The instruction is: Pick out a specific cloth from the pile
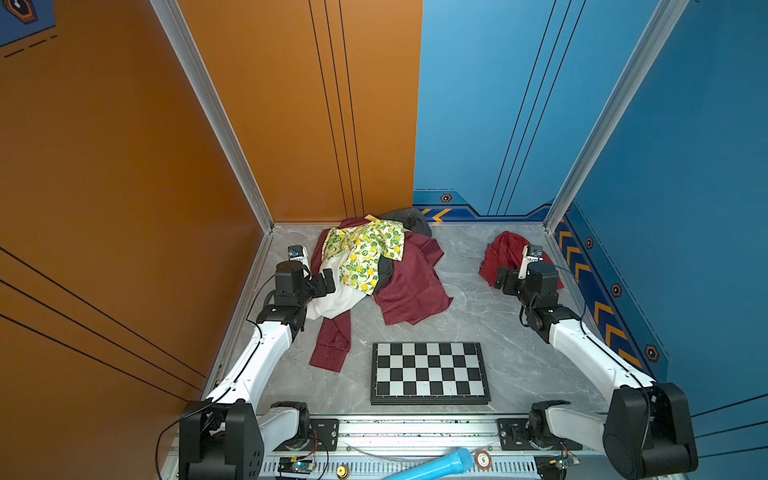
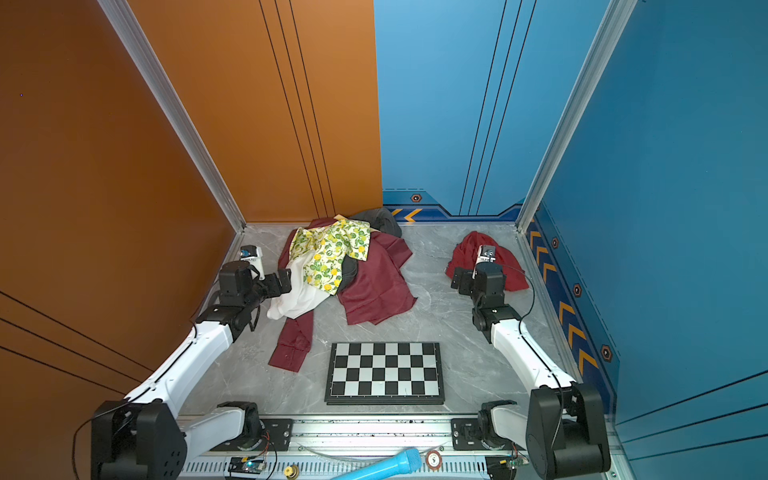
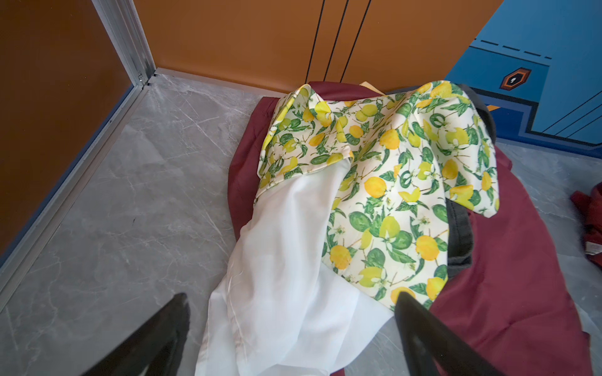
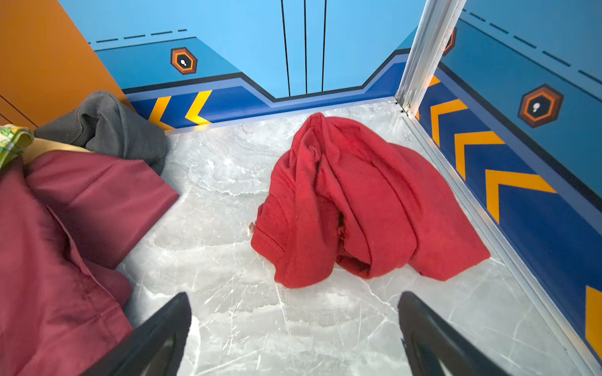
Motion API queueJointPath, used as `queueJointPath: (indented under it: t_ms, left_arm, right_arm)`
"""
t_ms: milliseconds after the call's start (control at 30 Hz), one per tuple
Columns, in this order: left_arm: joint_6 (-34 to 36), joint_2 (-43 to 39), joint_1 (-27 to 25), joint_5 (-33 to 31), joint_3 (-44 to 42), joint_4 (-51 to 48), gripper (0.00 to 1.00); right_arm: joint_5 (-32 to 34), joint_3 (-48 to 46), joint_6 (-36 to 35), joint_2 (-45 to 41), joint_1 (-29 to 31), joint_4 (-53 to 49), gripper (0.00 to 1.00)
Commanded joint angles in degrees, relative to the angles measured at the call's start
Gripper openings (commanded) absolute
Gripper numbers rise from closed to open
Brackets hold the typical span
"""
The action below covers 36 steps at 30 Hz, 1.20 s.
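I see the cloth (image 4: 358, 201) lying in the back right corner of the surface (image 1: 478, 316), near the blue side wall and well apart from the pile (image 1: 411, 286).

Orientation: the cloth is bunched into a heap. In the right wrist view its folds run from a narrow end by the back wall to a wider end toward the right gripper (image 4: 293, 294).

Appearance: bright red, soft and matte. A small white tag (image 4: 251, 226) sits at the edge facing the pile.

Right gripper: jaws spread wide and empty, over bare surface just short of the cloth.

Left gripper (image 3: 292, 294): jaws spread wide and empty, at the pile's white fabric (image 3: 286, 260), beside the lemon-print fabric (image 3: 384, 182).
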Motion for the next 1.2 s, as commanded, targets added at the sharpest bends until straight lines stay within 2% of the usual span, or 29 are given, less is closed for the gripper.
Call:
queueJointPath:
  t_ms: [0, 100, 333, 533, 633, 767, 933, 1033, 1167]
  left_arm:
    - [1.8, 0.7, 1.5, -2.2, -4.4, 8.8, 0.98]
    - [3.2, 0.7, 1.6, -1.7, -7.9, 15.0, 0.98]
    - [7.3, 4.2, 1.3, -7.4, -11.7, 21.3, 0.98]
    - [8.9, 7.4, 0.3, -8.9, -14.8, 29.4, 0.98]
    - [9.8, 8.9, 0.3, -9.0, -16.3, 33.2, 0.98]
    - [9.9, 10.5, 0.4, -9.4, -19.0, 39.6, 0.98]
    - [9.6, 13.3, 0.5, -10.2, -21.0, 45.6, 0.98]
    - [9.8, 16.1, 0.4, -9.9, -21.5, 49.0, 0.98]
    - [10.0, 21.2, 0.2, -9.6, -22.5, 54.9, 0.98]
  right_arm:
    - [0.7, -4.5, -2.1, -3.2, 0.2, 7.0, 1.0]
    - [1.2, -8.2, -2.2, -4.2, 0.3, 11.1, 1.0]
    - [1.5, -13.8, -2.3, -4.5, 0.5, 17.7, 1.0]
    - [4.6, -16.9, -3.9, -1.6, 0.4, 22.3, 1.0]
    - [5.1, -18.9, -4.1, 0.5, -0.2, 27.8, 1.0]
    - [5.8, -21.3, -5.4, 5.7, -0.9, 38.4, 1.0]
    - [6.1, -21.7, -6.8, 10.7, -1.2, 44.2, 1.0]
    - [6.1, -23.6, -6.9, 16.7, -1.5, 54.5, 1.0]
    - [7.0, -25.0, -8.0, 22.2, -0.5, 62.9, 1.0]
